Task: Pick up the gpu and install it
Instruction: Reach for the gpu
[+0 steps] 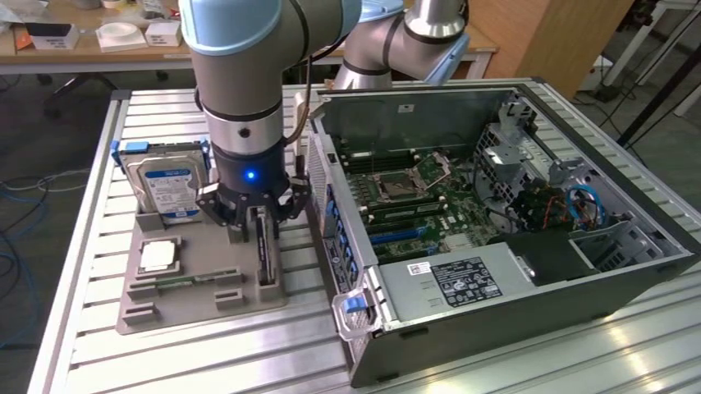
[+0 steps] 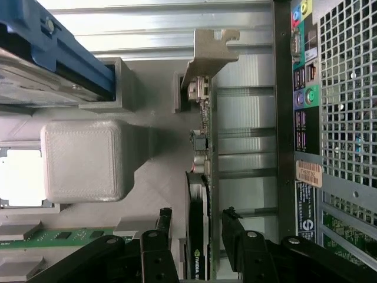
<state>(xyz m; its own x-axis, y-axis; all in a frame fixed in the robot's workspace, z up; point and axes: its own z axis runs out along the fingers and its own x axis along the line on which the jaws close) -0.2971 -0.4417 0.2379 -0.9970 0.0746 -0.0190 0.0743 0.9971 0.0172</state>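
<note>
On the slatted table point(image 1: 77, 328), the gpu point(image 2: 203, 171) stands on edge in the tray point(image 1: 208, 246) slot nearest the case point(image 1: 526, 328), my gripper point(image 2: 197, 215) open astride it, and I judge an off-centre close could tilt or jam it.

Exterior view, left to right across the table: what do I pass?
In order: hard drive → gripper, open astride the gpu → open PC case.
</note>
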